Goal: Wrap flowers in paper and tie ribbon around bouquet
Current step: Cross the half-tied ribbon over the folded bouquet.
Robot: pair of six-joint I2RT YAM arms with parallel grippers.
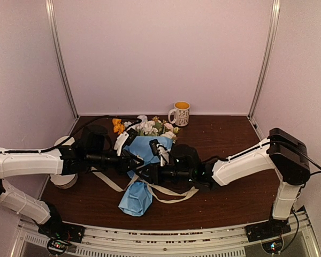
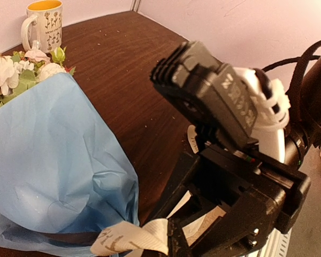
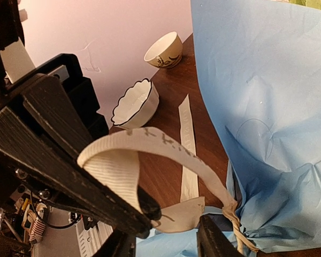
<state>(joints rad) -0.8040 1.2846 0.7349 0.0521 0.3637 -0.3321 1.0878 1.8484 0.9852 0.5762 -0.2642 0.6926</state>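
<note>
Top and wrist views of the bouquet [image 1: 142,145] on the dark wooden counter [image 1: 230,139]. The bouquet lay just in front of the mug [image 1: 181,113], on the side nearer the arm bases. Its flowers [image 1: 150,127] pointed toward the mug and its gathered lower end pointed away from it. The blue paper [image 2: 53,160] enclosed the stems and was pinched to a narrow neck. Past the neck, a crumpled tail of paper spread out farther from the mug. The cream ribbon [image 3: 150,142] was twisted at that neck and arched up in a loop, and its loose ends trailed across the counter on the side of the bouquet away from the mug. Both claws met at the neck. The left claw [image 3: 144,215] was fully closed, and the ribbon loop ran into its tip, so it appeared to pinch the ribbon. The right claw [image 3: 166,243] stood partly open, its two fingers [image 3: 214,241] apart on either side of a fold of ribbon; no grip could be made out. Two white bowls [image 3: 136,104] stood well to the left of the mug, beside the left arm.
</note>
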